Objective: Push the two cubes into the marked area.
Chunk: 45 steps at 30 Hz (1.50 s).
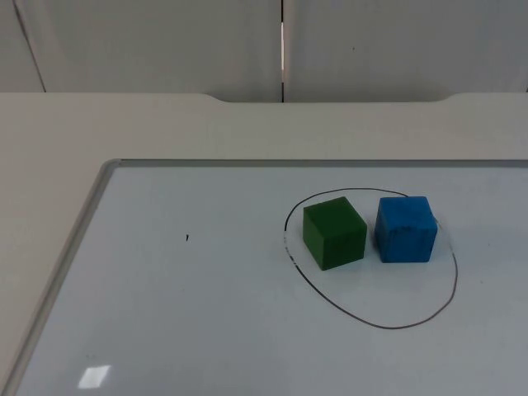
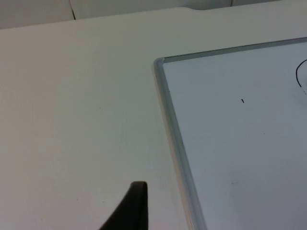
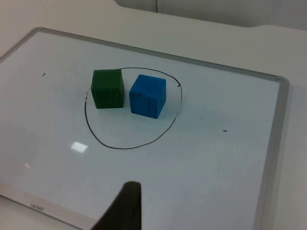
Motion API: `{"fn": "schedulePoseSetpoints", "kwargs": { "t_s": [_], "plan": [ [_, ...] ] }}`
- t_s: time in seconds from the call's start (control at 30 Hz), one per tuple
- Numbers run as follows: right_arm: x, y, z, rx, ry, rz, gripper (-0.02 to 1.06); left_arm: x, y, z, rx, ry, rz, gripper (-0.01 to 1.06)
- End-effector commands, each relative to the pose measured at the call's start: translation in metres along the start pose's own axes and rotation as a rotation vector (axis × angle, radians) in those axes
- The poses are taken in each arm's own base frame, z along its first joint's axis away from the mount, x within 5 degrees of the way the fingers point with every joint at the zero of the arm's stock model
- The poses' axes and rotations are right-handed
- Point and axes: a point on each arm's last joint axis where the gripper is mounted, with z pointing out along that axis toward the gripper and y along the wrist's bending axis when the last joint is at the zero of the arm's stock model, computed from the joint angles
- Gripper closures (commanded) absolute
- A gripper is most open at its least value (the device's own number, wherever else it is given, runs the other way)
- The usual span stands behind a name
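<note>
**Both cubes inside the ring, little margin at the edges**

Sitting side by side within the hand-drawn black outline (image 1: pixel 388 326): green cube (image 1: pixel 334 233) towards the left arm's side, blue cube (image 1: pixel 406 229) towards the right arm's side, a narrow gap between them. Looks finished, judging by the task. Crowded into the far part of the loop, though, with the green cube's outer face near the line and the blue cube's far corner close to it or over it as seen from the top view.

Drawn on a whiteboard (image 1: pixel 82 223) lying on the white table (image 1: pixel 165 124).

Left gripper (image 2: pixel 132 206) above bare table just outside the board's corner, right gripper (image 3: pixel 124 206) above the board's near edge, well apart from the cubes and looking onto them; impossible to tell for either whether clenched or released.

Main risk: any further nudge. Would take little to slide a cube across the line on such a smooth board, or to knock one cube into the other and out. A low sweep by the right arm could also clip the blue cube
</note>
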Motion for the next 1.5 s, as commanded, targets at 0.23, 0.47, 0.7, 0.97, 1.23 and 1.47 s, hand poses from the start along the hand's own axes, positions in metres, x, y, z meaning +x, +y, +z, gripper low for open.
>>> {"fn": "schedulePoseSetpoints", "kwargs": {
  "t_s": [0.23, 0.47, 0.7, 0.97, 1.23, 1.47],
  "plan": [
    [0.0016, -0.0001, 0.0015, 0.004, 0.001, 0.001, -0.01, 0.0004, 0.0003, 0.0008, -0.006, -0.008, -0.007, 0.00],
    [0.0016, 0.0001, 0.0015, 0.002, 0.001, 0.003, -0.01, 0.0004, 0.0003, 0.0008, -0.006, -0.008, -0.007, 0.00],
    [0.0016, 0.0001, 0.0015, 0.002, 0.001, 0.003, -0.01, 0.0004, 0.0003, 0.0008, -0.006, -0.008, -0.007, 0.00],
    [0.0014, -0.0001, 0.0015, 0.004, -0.001, 0.001, -0.01, 0.0004, 0.0003, 0.0008, -0.006, -0.008, -0.007, 0.00],
    [0.0014, 0.0003, 0.0015, 0.053, -0.001, 0.026, -0.01, 0.0004, 0.0003, 0.0008, -0.006, -0.008, -0.007, 0.00],
    [0.0013, 0.0009, 0.0016, 0.122, -0.001, 0.062, -0.01, 0.0004, 0.0003, 0.0008, -0.006, -0.008, -0.007, 0.00]
  ]
}}
